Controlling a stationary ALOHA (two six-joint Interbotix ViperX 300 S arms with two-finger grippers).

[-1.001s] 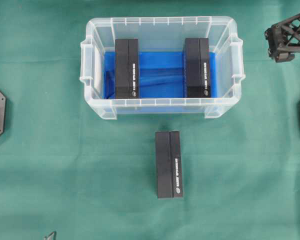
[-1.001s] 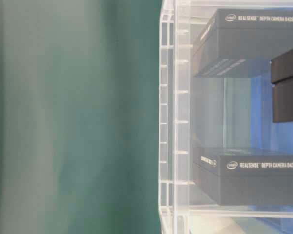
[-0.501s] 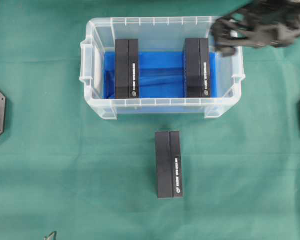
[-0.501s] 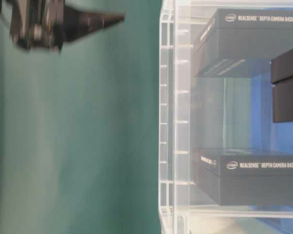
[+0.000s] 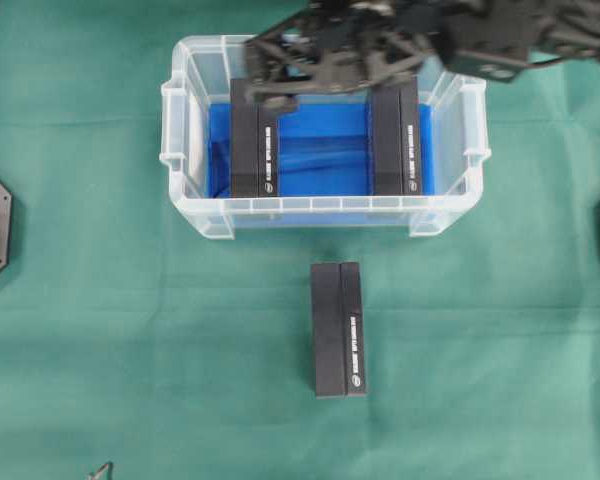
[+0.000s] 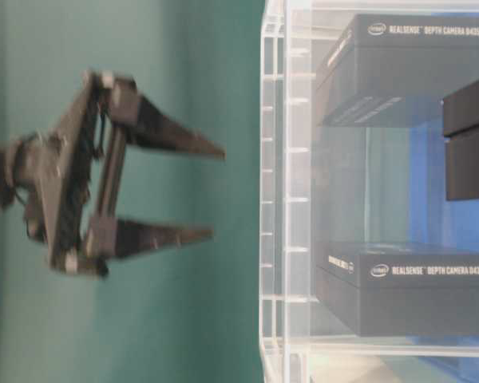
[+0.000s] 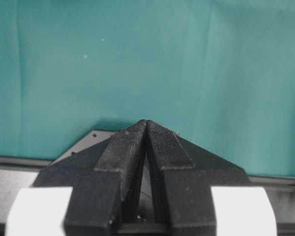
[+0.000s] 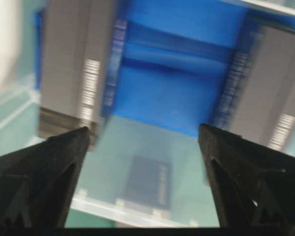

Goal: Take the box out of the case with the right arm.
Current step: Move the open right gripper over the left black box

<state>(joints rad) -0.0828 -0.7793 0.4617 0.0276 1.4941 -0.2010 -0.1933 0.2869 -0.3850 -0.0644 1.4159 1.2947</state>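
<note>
Spread wide with nothing between its pointed lattice fingers, the right gripper (image 5: 270, 85) on the right arm (image 5: 500, 35) hangs over the back half of the case (image 5: 185, 215), above the left box (image 5: 253, 140); the table-level view shows it (image 6: 211, 191) still above the tub's rim, which the overhead view does not reveal. Its own wrist camera, blurred, looks down between the two fingertips (image 8: 59, 147) onto the blue floor (image 8: 172, 93). Two black boxes lie in the case on that floor, the left box and the right box (image 5: 396, 140), parallel, well apart, long axes running front to back. A third box (image 5: 338, 330) lies on the green cloth (image 5: 100, 340) in front of the case, pointing the same way. Only the left wrist view shows the left gripper (image 7: 146, 125), its jaws pressed together, holding nothing.
</note>
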